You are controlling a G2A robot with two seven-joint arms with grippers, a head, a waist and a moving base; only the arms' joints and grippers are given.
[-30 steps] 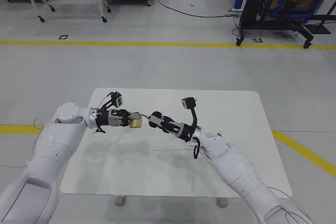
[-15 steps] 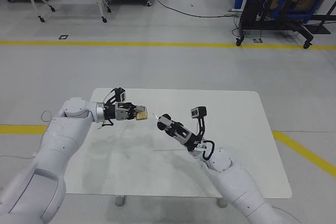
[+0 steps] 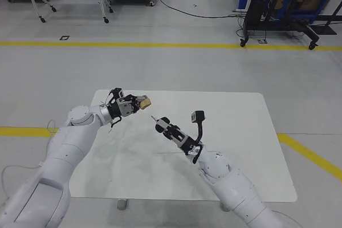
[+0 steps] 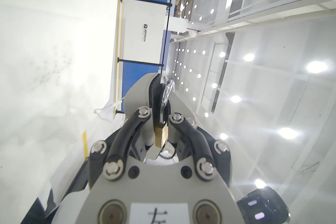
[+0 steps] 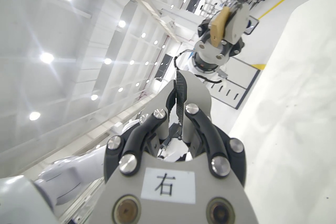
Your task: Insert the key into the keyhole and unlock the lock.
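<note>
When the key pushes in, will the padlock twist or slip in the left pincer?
Probably stiff and heavy for its size: the padlock looks like solid brass. The left pincer seems to clamp its flat faces, so it may pivot under an off-centre push from the key. Its smooth metal could slip.

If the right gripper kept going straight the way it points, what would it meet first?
Probably the lock in the left gripper, slightly off its line; depth is unclear, so it might pass beside.

Both arms aloft; jaws together
</note>
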